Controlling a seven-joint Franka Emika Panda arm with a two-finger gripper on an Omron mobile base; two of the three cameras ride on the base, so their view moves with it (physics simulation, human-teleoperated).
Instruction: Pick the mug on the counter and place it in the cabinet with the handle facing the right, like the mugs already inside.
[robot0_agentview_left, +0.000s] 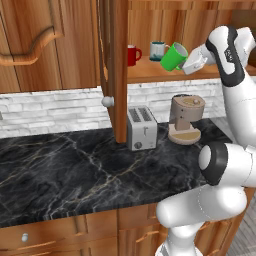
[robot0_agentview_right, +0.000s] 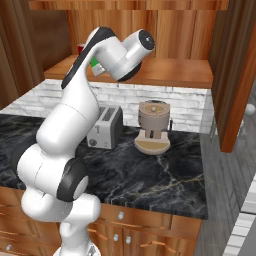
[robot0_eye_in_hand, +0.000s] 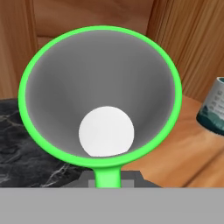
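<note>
The green mug (robot0_agentview_left: 173, 57) hangs tilted on its side just in front of the cabinet shelf (robot0_agentview_left: 145, 73), its mouth turned toward my hand. My gripper (robot0_agentview_left: 186, 61) is shut on it at the rim, by the handle. The hand view looks straight into the mug (robot0_eye_in_hand: 100, 92), with its green handle (robot0_eye_in_hand: 106, 176) at the bottom edge between my dark fingers. Inside the cabinet stand the mugs: a red one (robot0_agentview_left: 132, 54) at the left and a teal one (robot0_agentview_left: 158, 50), (robot0_eye_in_hand: 213, 107) close behind the green mug. A sliver of the green mug (robot0_agentview_right: 93, 63) peeks past the arm. The black counter (robot0_agentview_left: 65, 170) lies below.
The open cabinet door (robot0_agentview_left: 114, 75) with its pale knob (robot0_agentview_left: 107, 101) hangs left of the shelf opening. A silver toaster (robot0_agentview_left: 142, 128) and a brown coffee machine (robot0_agentview_left: 186, 119) stand on the counter under the shelf, against the white brick wall.
</note>
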